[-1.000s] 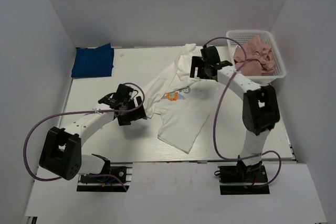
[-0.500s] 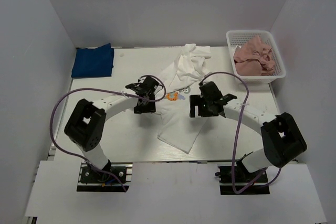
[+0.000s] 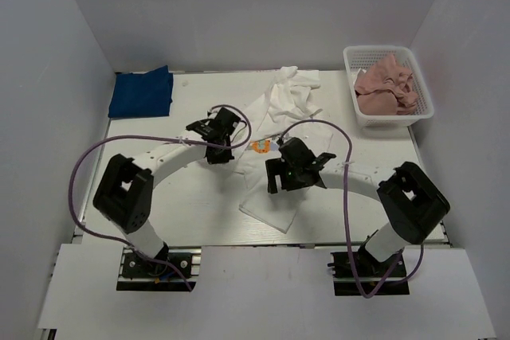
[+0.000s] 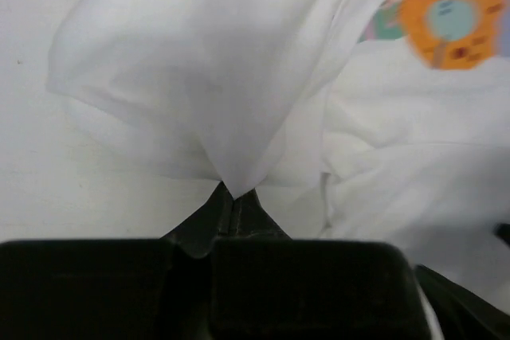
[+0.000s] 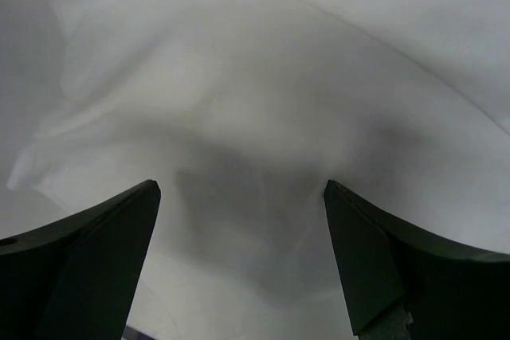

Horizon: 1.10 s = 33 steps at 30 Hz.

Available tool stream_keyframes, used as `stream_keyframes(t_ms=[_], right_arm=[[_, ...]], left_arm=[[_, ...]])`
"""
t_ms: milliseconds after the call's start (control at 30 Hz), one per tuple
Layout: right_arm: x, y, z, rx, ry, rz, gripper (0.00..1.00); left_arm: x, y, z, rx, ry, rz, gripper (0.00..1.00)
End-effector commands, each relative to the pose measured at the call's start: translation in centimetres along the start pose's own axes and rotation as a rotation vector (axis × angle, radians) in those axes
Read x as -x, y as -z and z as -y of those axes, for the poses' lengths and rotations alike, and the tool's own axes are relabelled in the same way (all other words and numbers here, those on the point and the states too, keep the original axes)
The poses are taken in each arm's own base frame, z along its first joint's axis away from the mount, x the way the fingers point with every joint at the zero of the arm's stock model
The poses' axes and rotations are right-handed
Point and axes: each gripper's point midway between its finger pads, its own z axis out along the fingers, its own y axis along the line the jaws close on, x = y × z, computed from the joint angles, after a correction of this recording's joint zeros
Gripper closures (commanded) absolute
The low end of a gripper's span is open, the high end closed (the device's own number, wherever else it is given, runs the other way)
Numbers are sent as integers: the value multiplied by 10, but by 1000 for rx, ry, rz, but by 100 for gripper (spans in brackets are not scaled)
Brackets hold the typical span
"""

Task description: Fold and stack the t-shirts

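Left gripper (image 4: 231, 197): jaws fully closed, pinching a small peak of the white t-shirt (image 4: 199, 61). The cloth fans out ahead of the jaws in loose folds. The cartoon print (image 4: 448, 15) lies ahead and to the right of them.

Right gripper (image 5: 241, 190): jaws wide open, holding nothing. White cloth fills the whole field between and beyond them. I cannot tell from the wrist view whether the fingertips touch the cloth.

Location of items: the white t-shirt lies crumpled and part-spread on the table (image 3: 135, 129), running between the two grippers and on past the right one towards the near edge. The blue t-shirt (image 3: 141, 91) sits folded well beyond the left jaws, at the far corner. The pink t-shirt (image 3: 386, 85) is bundled in the basket (image 3: 394, 119), well beyond and outboard of the right jaws.

Handling assessment: the garment appears light, thin and entirely limp. It will not hold a shape, and it will drape and drag from any single pinch. It looks neither fragile nor notably slippery, though a pinch may catch one layer only.

Recommended hold: on a hem, shoulder or sleeve seam, where the cloth is doubled. The two grips should be well apart along one edge so the panel hangs flat.
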Motion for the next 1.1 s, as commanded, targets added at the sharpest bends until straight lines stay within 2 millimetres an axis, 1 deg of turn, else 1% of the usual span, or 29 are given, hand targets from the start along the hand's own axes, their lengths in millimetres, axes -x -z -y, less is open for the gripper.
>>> stream_keyframes(t_ms=[0, 67, 100, 133, 167, 200, 233, 267, 300, 367, 400, 433, 500, 533, 567, 600, 633, 667, 700, 733, 767, 800, 833, 867, 933, 967, 1000, 1033, 1067], right_arm=[[-15, -18, 10, -65, -106, -55, 11], [-23, -20, 14, -74, -145, -80, 11], [-34, -19, 18, -86, -163, -99, 13], [-38, -18, 20, -90, -188, -107, 13], [-41, -17, 25, -107, -207, -108, 15], [-52, -11, 32, -131, -222, -127, 15], [-53, -8, 40, -159, -261, -121, 16], [-54, -4, 47, -181, -279, -105, 18], [-63, 2, 55, -205, -291, -117, 18], [-64, 9, 66, -227, -335, -99, 18], [-65, 14, 74, -243, -352, -97, 18], [-62, 17, 78, -245, -368, -83, 18], [-67, 23, 94, -309, -381, -96, 17], [-67, 26, 98, -319, -389, -91, 17], [-68, 30, 106, -339, -407, -97, 17], [-67, 33, 112, -363, -412, -85, 17], [-67, 34, 114, -365, -410, -83, 17], [-66, 36, 121, -380, -437, -78, 17], [-59, 38, 122, -373, -442, -55, 15], [-58, 40, 126, -378, -455, -49, 15], [-53, 40, 128, -379, -450, -36, 15], [-47, 42, 129, -380, -444, -21, 15], [-42, 44, 133, -392, -442, -11, 15], [-34, 46, 137, -414, -436, 11, 15], [-26, 50, 144, -443, -437, 33, 14], [-12, 53, 148, -463, -435, 69, 14], [2, 57, 152, -471, -439, 104, 14], [1, 57, 157, -487, -440, 99, 12], [5, 56, 160, -498, -435, 102, 12]], left_arm=[[54, 52, 23, -199, 64, 185, 100], [73, 62, 19, -181, 98, 246, 100], [76, 59, 10, -142, 125, 231, 100], [89, 62, 4, -109, 153, 258, 100], [93, 60, -1, -84, 205, 251, 100], [94, 51, -7, -46, 227, 234, 100], [107, 49, -21, -18, 283, 246, 100], [110, 43, -31, 0, 322, 241, 100], [114, 41, -40, 13, 369, 244, 100], [136, 33, -62, 3, 459, 273, 100], [139, 27, -66, -11, 500, 256, 100], [142, 13, -86, 14, 544, 237, 100], [146, -1, -93, -20, 603, 186, 100], [140, -13, -111, 2, 642, 135, 99], [132, -29, -117, 14, 657, 81, 94], [126, -35, -118, -7, 682, 33, 94], [123, -39, -128, -3, 709, 10, 91], [107, -45, -131, 5, 718, -38, 80], [102, -42, -127, -37, 715, -57, 71], [99, -39, -124, -65, 691, -58, 57], [86, -39, -120, -92, 690, -74, 27], [81, -34, -121, -98, 677, -62, 15], [83, -16, -122, -118, 676, -20, 6], [71, -14, -126, -97, 676, -17, 1], [70, 1, -134, -76, 678, 38, 1], [68, 14, -144, -44, 680, 84, 1], [65, 19, -148, -30, 656, 102, 1], [64, 23, -151, -22, 645, 121, 1], [70, 29, -152, -22, 640, 160, 1]])
